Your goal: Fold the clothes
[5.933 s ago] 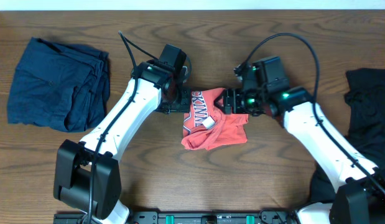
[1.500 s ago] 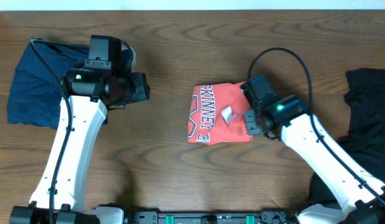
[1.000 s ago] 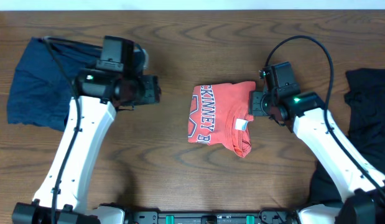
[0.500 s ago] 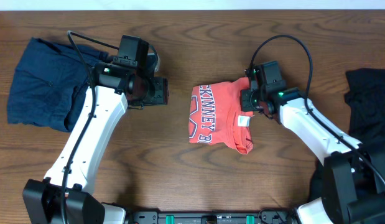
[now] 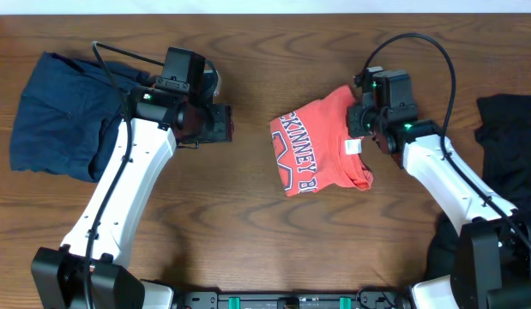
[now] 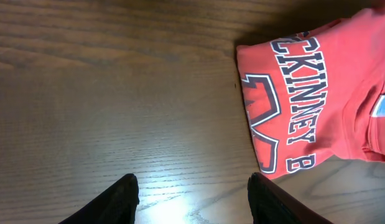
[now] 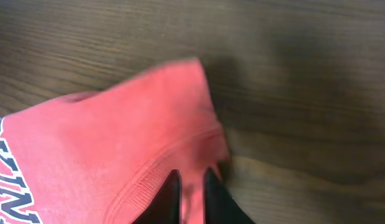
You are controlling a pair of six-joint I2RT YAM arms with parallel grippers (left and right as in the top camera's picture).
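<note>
Coral-red T-shirt [image 5: 321, 150] nearly folded mid-frame, right gripper [image 7: 191, 177] pinching its edge, left gripper [image 6: 191, 183] gaping empty; navy garment [image 5: 63, 112] upper left seemingly awaits

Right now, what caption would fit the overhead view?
Right tool grips an edge of the folded coral T-shirt; left tool hovers open nearby.

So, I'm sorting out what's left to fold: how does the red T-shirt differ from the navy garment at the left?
The red T-shirt bears white-edged navy block lettering; the navy garment shows none. The T-shirt is folded into a compact shape; the navy garment lies folded in a rough square. The right pincer grips the T-shirt's edge; neither pincer is at the navy garment. Both lie on the wooden table.
</note>
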